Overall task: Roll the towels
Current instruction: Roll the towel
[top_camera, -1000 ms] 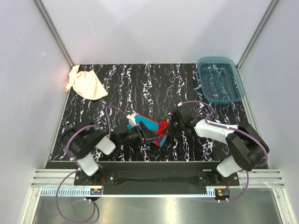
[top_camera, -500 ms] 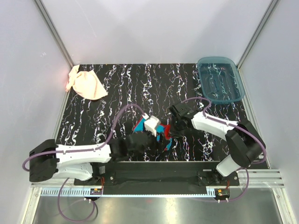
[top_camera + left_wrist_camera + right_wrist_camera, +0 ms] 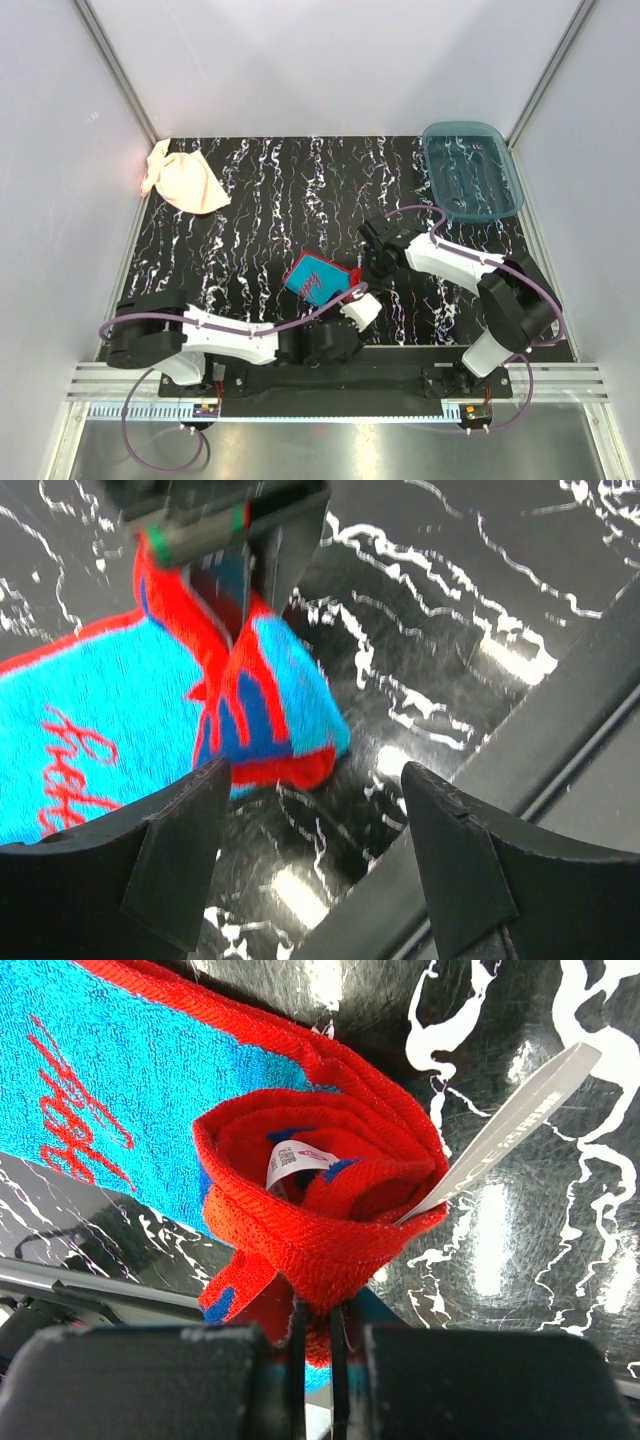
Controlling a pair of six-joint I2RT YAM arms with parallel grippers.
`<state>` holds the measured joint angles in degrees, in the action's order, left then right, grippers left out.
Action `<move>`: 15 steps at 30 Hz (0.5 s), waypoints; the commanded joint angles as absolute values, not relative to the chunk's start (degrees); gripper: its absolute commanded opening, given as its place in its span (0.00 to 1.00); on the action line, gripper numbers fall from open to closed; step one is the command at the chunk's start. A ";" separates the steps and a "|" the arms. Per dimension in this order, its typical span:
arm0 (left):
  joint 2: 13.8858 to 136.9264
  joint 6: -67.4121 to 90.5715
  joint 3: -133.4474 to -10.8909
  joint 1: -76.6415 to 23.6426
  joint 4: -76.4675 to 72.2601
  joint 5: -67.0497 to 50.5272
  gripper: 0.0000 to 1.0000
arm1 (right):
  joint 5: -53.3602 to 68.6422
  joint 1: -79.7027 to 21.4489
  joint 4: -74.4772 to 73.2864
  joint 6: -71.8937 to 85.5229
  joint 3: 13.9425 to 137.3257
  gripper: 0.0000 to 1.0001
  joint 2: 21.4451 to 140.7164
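Your left gripper (image 3: 315,820) has swung back to the near edge, jaws wide, just beside the bright blue, red-edged cloth towel (image 3: 312,278) on the black marbled worktop (image 3: 300,190). The right gripper (image 3: 318,1335) pinches its rolled red end; keep that pinch tight while rolling.

Your left arm (image 3: 215,335) lies low along the near edge, stretching rightward from its base at the near left. Its wrist turns so that the left gripper (image 3: 312,780) points toward the far side, and the jaws stand wide apart. Your right arm (image 3: 455,265) rises from its base at the near right, bends at the elbow and reaches left toward the middle. The right gripper (image 3: 315,1320) tips downward, and its jaws are pinched tight on the rolled red edge of the blue towel (image 3: 300,1190).
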<state>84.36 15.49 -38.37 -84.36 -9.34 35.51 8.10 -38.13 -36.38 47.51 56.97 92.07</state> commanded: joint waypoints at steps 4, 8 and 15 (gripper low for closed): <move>89.20 11.60 -42.98 -84.90 -16.08 39.55 0.74 | 9.58 -38.41 -37.71 47.02 58.80 0.00 92.02; 91.84 12.12 -44.56 -85.08 -15.03 40.16 0.74 | 10.19 -38.41 -37.88 47.11 58.89 0.01 91.85; 96.24 13.36 -46.40 -84.90 -12.75 41.58 0.47 | 10.55 -38.41 -38.85 46.85 59.41 0.01 91.41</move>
